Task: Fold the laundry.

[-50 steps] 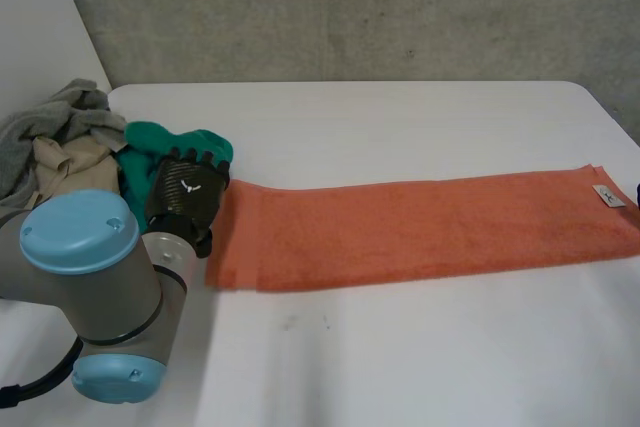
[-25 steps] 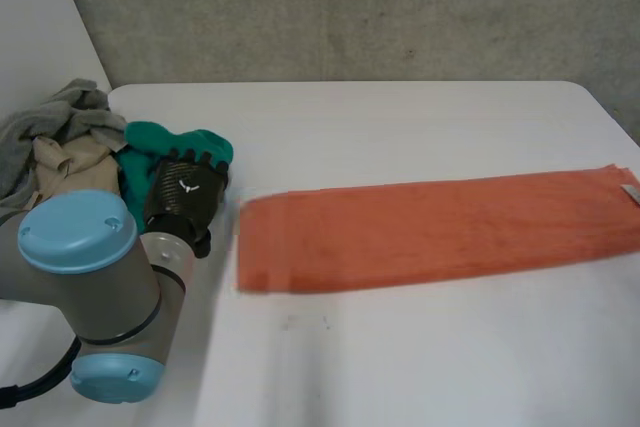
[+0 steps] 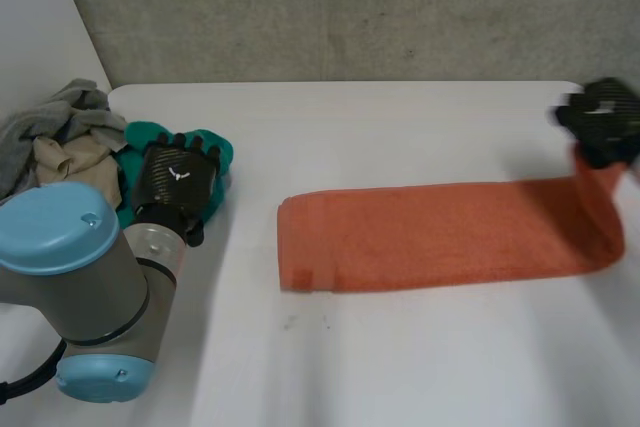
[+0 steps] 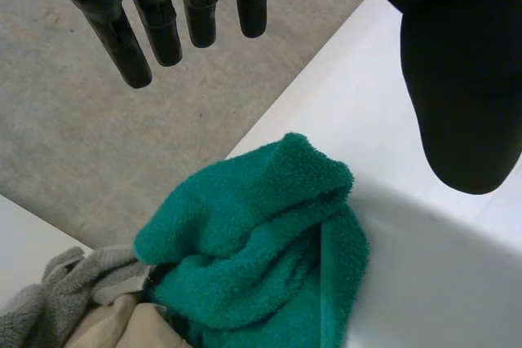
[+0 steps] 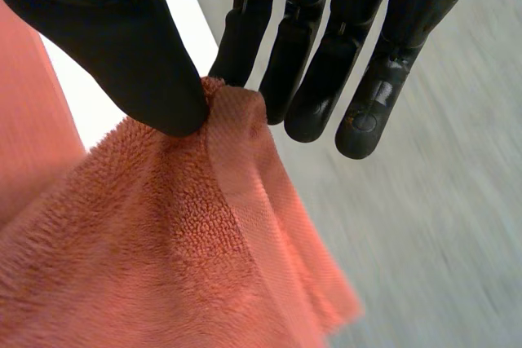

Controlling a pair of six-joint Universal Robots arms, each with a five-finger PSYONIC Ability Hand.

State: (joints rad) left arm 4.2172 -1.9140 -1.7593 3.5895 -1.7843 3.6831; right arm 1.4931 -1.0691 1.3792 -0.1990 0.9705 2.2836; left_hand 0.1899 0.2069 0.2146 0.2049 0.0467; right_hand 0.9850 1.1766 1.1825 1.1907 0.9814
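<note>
**Fold in progress.** Well to the left of the orange towel (image 3: 440, 237), at the edge of the white table (image 3: 400, 367), lies a heap of unfolded laundry: a grey garment (image 3: 55, 117), a beige garment (image 3: 60, 157) and a crumpled green towel (image 4: 261, 242). The left hand (image 3: 178, 185) hovers over the green towel, apart from the orange towel. Its fingers (image 4: 122, 38) are straight and spread, holding nothing. The orange towel lies as a long narrow strip, and the layered edges at its left end suggest it is already doubled lengthwise. Its right end is raised off the table, pinched between the thumb and fingers of the right hand (image 3: 603, 122). Judged from this, the lengthwise fold is done and the end-over-end fold is just beginning. The heap to the left of the orange towel has yet to be folded, so most of the task lies ahead.
</note>
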